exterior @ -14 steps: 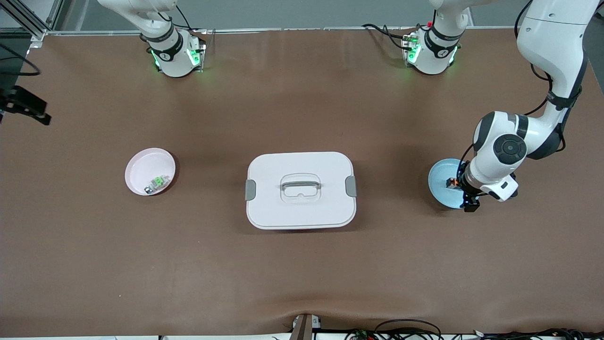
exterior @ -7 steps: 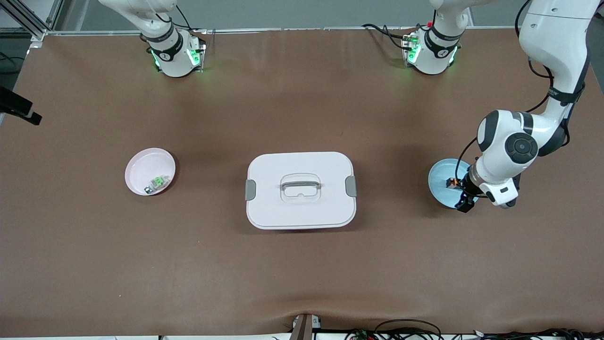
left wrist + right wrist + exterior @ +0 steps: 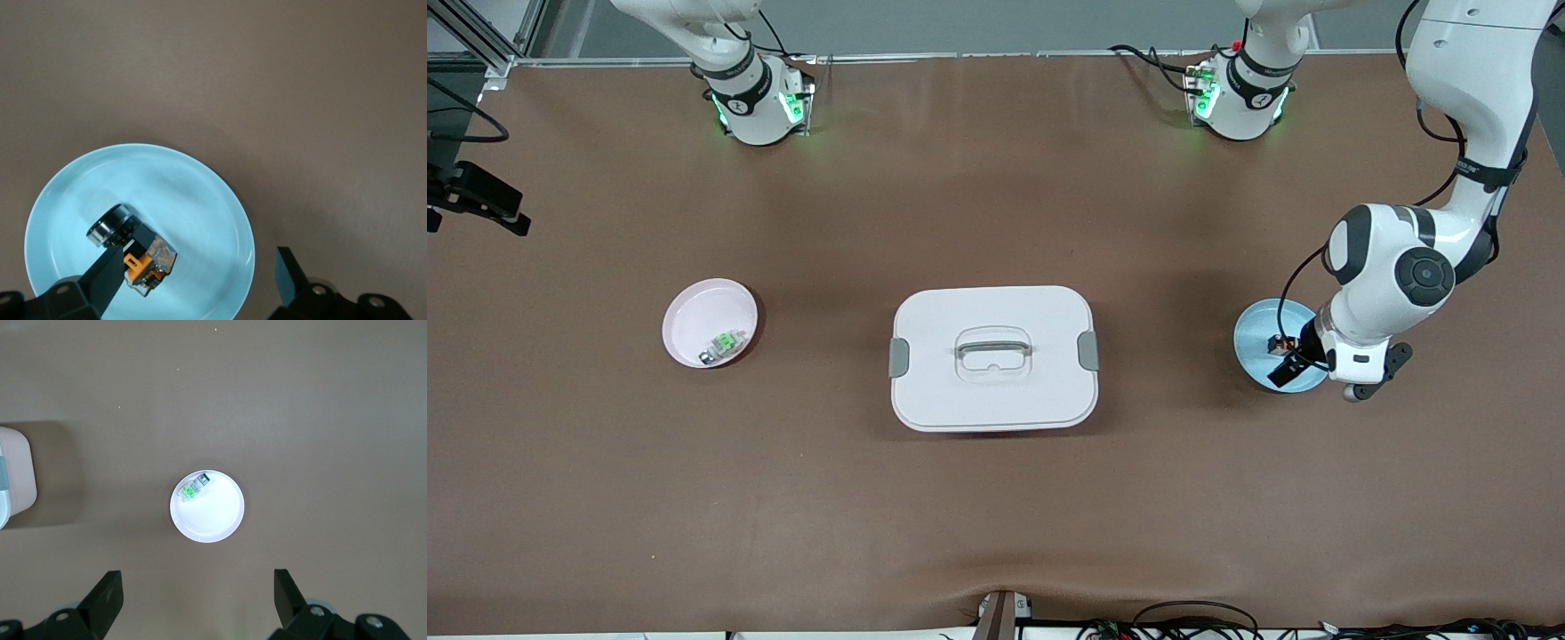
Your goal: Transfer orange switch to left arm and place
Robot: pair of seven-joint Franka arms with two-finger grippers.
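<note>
Left gripper (image 3: 200,283), jaws apart, hangs beside orange switch (image 3: 133,250) in blue plate (image 3: 193,193).

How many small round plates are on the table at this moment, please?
2. A pink plate holding a green switch lies toward the right arm's end; a blue plate holding the orange switch lies toward the left arm's end.

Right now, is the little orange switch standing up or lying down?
Lying down. The orange switch rests on its side in the blue plate, its round end pointing sideways, in the left wrist view.
</note>
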